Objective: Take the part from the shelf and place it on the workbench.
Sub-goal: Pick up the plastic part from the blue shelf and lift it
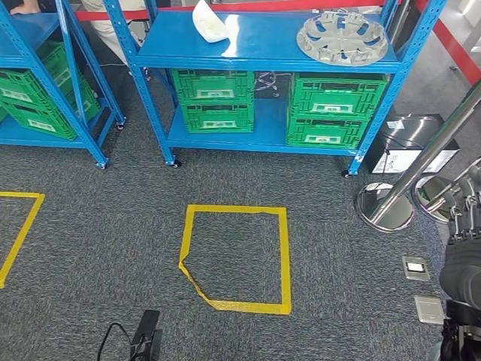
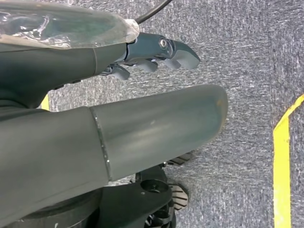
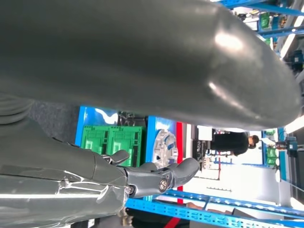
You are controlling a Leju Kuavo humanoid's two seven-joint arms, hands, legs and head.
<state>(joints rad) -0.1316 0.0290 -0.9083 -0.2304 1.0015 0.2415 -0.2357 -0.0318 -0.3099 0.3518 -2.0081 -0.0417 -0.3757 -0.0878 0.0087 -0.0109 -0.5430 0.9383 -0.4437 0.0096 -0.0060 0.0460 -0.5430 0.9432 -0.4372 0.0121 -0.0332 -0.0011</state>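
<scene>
Right hand (image 1: pixel 462 252) sits at 4 o'clock in the head view, dark fingers up, nothing in it; the right wrist view shows its fingers (image 3: pixel 168 175) extended and apart, so it is open and empty. Left hand (image 2: pixel 143 90) hangs over the grey carpet (image 1: pixel 113 248), thumb and fingers straight, holding nothing. Black cabled device (image 1: pixel 144 335) lies on the floor at 7 o'clock. Yellow tape square (image 1: pixel 235 259) is dead centre, its near left corner peeled and crooked. Chrome stanchion base (image 1: pixel 385 207) stands at 3 o'clock. Blue shelf (image 1: pixel 267 45) spans 12 o'clock, green crates (image 1: pixel 326 109) on its lower level. Silver round part (image 1: pixel 342 36) lies flat on the top level at 1 o'clock, white bag (image 1: pixel 210 22) well to its left.
</scene>
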